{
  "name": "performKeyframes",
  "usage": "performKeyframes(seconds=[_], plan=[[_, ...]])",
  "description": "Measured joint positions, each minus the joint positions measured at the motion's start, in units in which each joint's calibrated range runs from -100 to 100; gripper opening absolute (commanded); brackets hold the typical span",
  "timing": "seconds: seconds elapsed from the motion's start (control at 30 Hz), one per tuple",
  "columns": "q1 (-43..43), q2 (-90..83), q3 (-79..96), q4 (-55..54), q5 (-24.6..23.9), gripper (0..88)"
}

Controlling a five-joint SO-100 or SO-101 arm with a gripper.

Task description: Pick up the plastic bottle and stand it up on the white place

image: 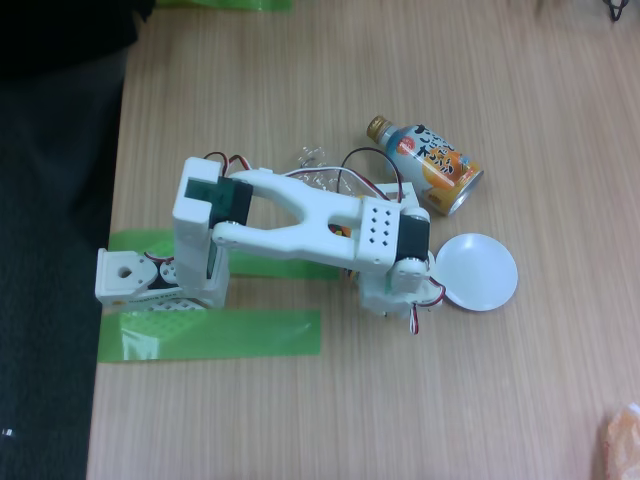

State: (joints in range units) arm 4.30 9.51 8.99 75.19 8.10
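Observation:
Clear glinting plastic point(313, 163) pokes out from behind the white arm's forearm, and a small red-orange patch point(340, 231) shows in a gap under it. This looks like the plastic bottle lying mostly hidden beneath the arm. The white place point(482, 270), a flat round disc, lies on the wooden table just right of the wrist. The arm is folded low, with my gripper point(392, 298) pointing down beside the disc's left rim. Seen from above, its jaws are covered by the wrist motor, so their state is hidden.
A gold-capped blue-and-orange can-like bottle point(428, 160) lies on its side above the disc. Green tape strips point(210, 335) hold the arm's base point(130, 275) near the table's left edge. An orange thing point(622, 440) sits at the bottom right corner.

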Motion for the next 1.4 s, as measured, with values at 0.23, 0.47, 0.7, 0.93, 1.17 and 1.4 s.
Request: performKeyframes(seconds=[0.23, 0.47, 0.7, 0.93, 1.17, 1.4], plan=[[-1.2, 0.0, 0.0, 0.0, 0.9, 25.5], [-1.0, 0.0, 0.0, 0.0, 2.7, 25.6], [-1.0, 0.0, 0.9, 0.0, 3.3, 25.6], [-1.0, 0.0, 1.0, 0.1, 3.3, 25.6], [-1.6, 0.1, 2.4, -0.3, 3.3, 25.6], [-1.6, 0.1, 3.5, -0.1, 3.3, 25.7]])
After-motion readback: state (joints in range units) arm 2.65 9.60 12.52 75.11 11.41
